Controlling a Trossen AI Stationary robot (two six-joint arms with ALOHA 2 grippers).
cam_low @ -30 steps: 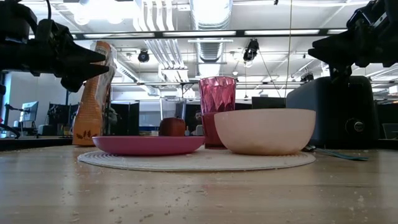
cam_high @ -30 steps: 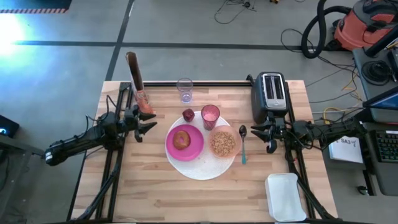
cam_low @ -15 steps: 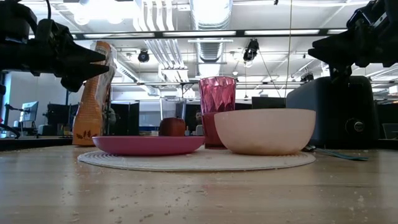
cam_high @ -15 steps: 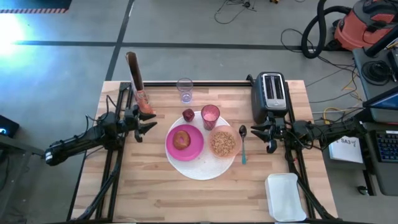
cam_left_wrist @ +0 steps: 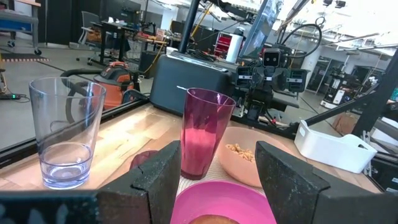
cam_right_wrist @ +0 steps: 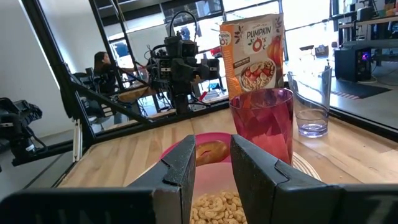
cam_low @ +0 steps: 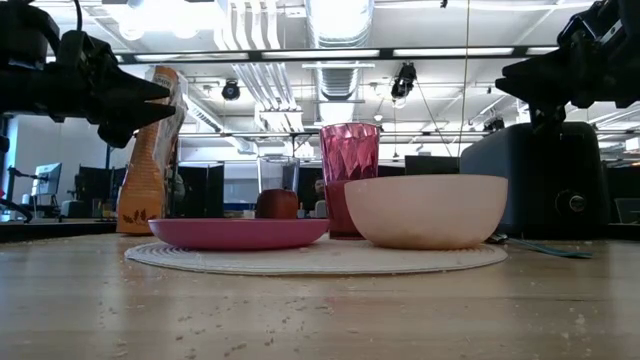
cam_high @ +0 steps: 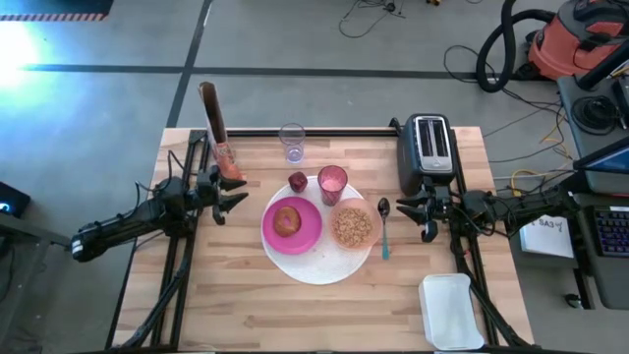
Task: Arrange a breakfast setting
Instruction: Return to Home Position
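Wooden tabletop (cam_high: 246, 305) carries the setting at its middle, between the two arms. On the white disc (cam_high: 319, 267) sit the plate (cam_high: 310, 236) with the bread (cam_high: 287, 218) on it, the bowl (cam_low: 425, 210) filled with cereal (cam_high: 353, 227), and behind them the tumbler (cam_high: 332, 182) and fruit (cam_high: 298, 181). The spoon (cam_high: 384, 231) lies just right of the bowl, long axis front to back, head toward the toaster (cam_high: 427, 147).

The left gripper (cam_high: 241, 197) hovers off the plate's left, fingers about half open and empty. The right gripper (cam_high: 409, 211) hovers just right of the spoon, fingers slightly apart, holding nothing. Both point inward at the setting, so retreating likely means drawing straight back outward. The right arm is the one nearest anything.
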